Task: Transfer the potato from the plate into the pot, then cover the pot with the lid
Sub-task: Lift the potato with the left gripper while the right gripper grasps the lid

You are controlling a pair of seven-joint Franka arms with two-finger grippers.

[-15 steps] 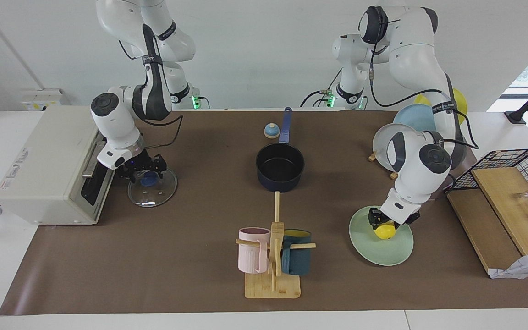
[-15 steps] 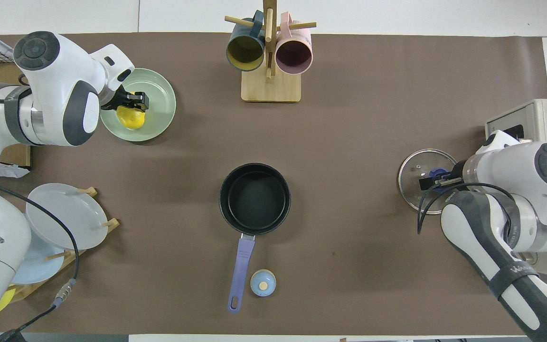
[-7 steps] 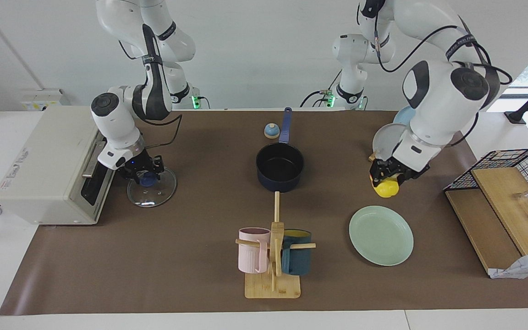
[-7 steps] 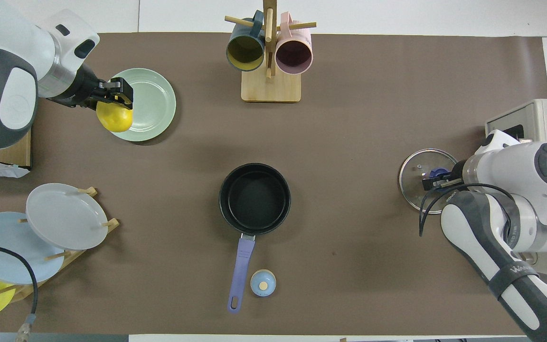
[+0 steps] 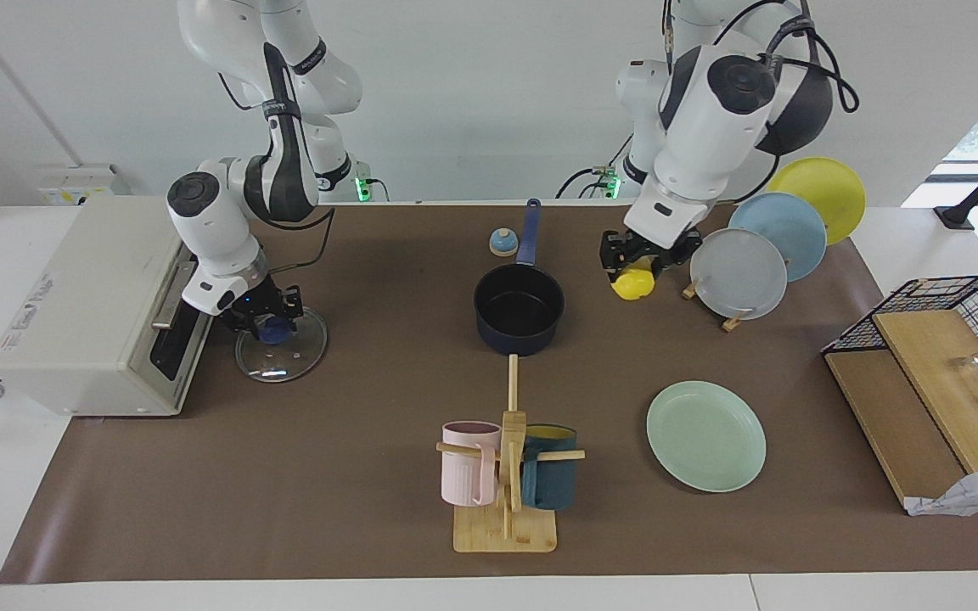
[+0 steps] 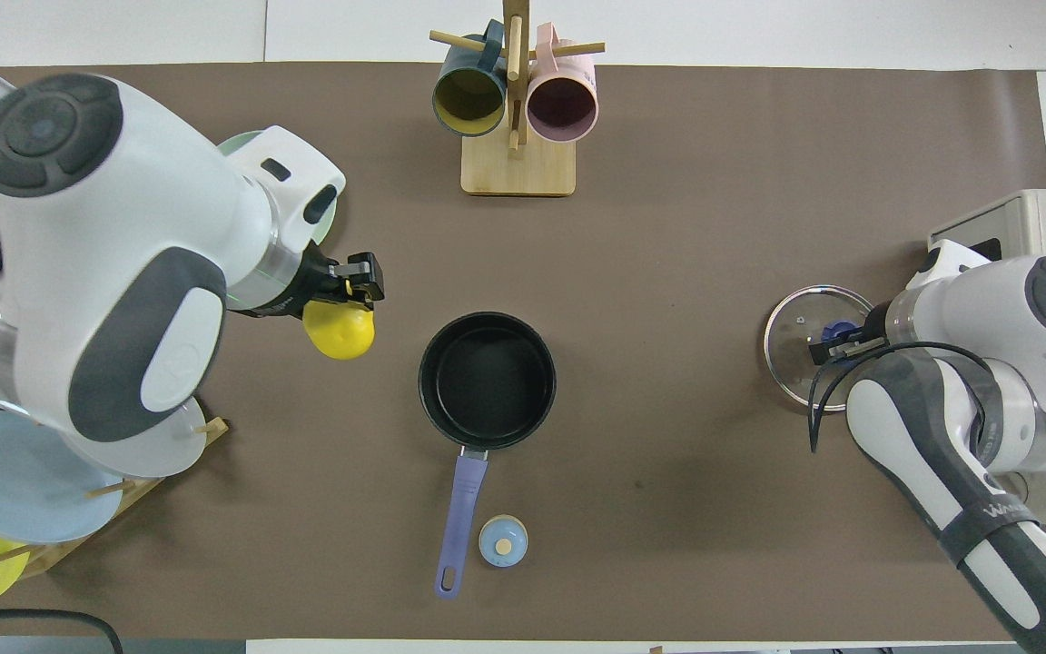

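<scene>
My left gripper is shut on the yellow potato and holds it in the air over the mat, beside the dark navy pot toward the left arm's end. In the overhead view the potato hangs just short of the pot. The mint-green plate lies bare on the mat; in the overhead view the left arm hides most of it. The glass lid lies flat in front of the toaster oven. My right gripper is down on its blue knob, fingers closed around it.
A toaster oven stands at the right arm's end. A mug rack stands farther from the robots than the pot. A small bell sits beside the pot's handle. Upright plates on a rack and a wire basket are at the left arm's end.
My left gripper lifted the potato off the plate and carried it up and toward the pot. My right gripper's fingers drew in around the lid's knob; the lid has not moved.
</scene>
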